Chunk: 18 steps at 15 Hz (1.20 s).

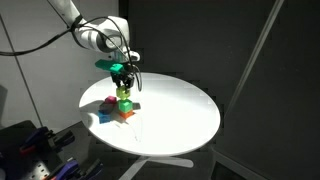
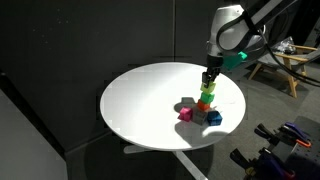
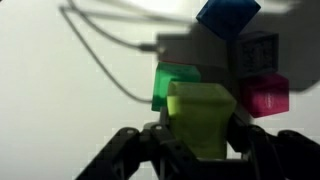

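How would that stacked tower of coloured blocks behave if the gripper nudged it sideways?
It would likely tip easily: the tower is narrow, two blocks high and seemingly loose. Its pieces look rigid and probably light. The gripper is at its top, so slight sideways motion could topple it.

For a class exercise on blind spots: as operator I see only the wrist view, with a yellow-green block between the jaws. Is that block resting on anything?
Observer: No. The yellow-green block is held just above a small stack with an orange block at its base.
Operator: Where does the stack stand?
Observer: On a round white table, off-centre, toward one edge.
Operator: Do the blue and magenta blocks touch it?
Observer: The blue block and magenta block lie on the table flanking its base; contact is unclear.
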### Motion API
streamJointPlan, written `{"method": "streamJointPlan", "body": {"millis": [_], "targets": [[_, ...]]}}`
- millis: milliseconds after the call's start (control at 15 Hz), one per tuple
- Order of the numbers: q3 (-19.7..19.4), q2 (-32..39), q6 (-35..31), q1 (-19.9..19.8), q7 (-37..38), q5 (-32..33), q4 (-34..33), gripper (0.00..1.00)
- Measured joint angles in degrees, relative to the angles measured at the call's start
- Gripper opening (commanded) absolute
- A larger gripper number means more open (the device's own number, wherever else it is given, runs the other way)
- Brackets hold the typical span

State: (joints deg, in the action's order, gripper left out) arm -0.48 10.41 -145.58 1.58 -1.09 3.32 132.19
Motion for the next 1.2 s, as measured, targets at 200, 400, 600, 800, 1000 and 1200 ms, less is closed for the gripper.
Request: {"method": "streamJointPlan", "body": {"millis": [200,400,600,800,1000,1200], "targets": [[0.92,-0.47,0.82,0.75,-0.50,1.18,-0.03,0.29],[1.99,-0.47,1.41,1.44,-2.23,1.89,-0.07,0.29],[3.01,-0.35,1.72,2.01,-4.72,2.04,-0.08,0.29],[3.95,0.00,1.72,2.25,-6.85,2.04,-0.11,0.29],[4.74,0.65,1.72,2.40,-8.19,2.04,-0.39,0.29],[5.07,1.88,1.71,3.18,-8.31,2.37,-0.95,0.29]]}}
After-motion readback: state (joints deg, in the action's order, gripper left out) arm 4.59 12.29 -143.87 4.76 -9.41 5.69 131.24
